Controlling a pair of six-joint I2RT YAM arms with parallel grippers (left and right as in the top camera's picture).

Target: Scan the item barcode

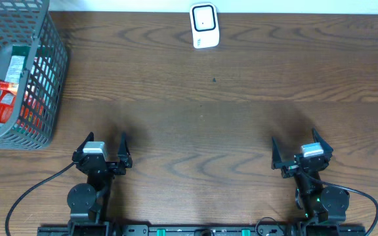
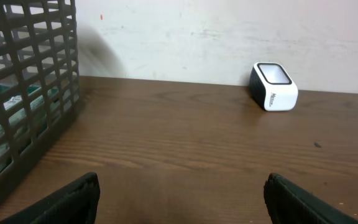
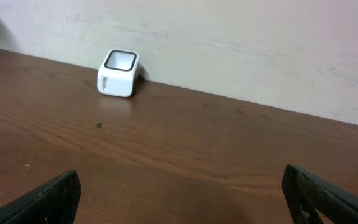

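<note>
The white barcode scanner (image 1: pixel 203 25) with its dark window stands at the table's far edge, also seen in the left wrist view (image 2: pixel 273 86) and the right wrist view (image 3: pixel 118 73). Items lie in the grey mesh basket (image 1: pixel 53 78) at the far left: a red packet (image 1: pixel 0 99) and a green-and-white packet (image 1: pixel 18 65). My left gripper (image 1: pixel 105 139) sits at the near left, open and empty (image 2: pixel 182 186). At the near right my right gripper (image 1: pixel 294 137) is open too, with only bare wood between its fingers (image 3: pixel 180 180).
The basket's dark mesh wall (image 2: pixel 23 93) rises close on the left of the left gripper, with green packaging (image 2: pixel 18 104) showing through it. A pale wall backs the wooden table (image 1: pixel 202 111) just behind the scanner.
</note>
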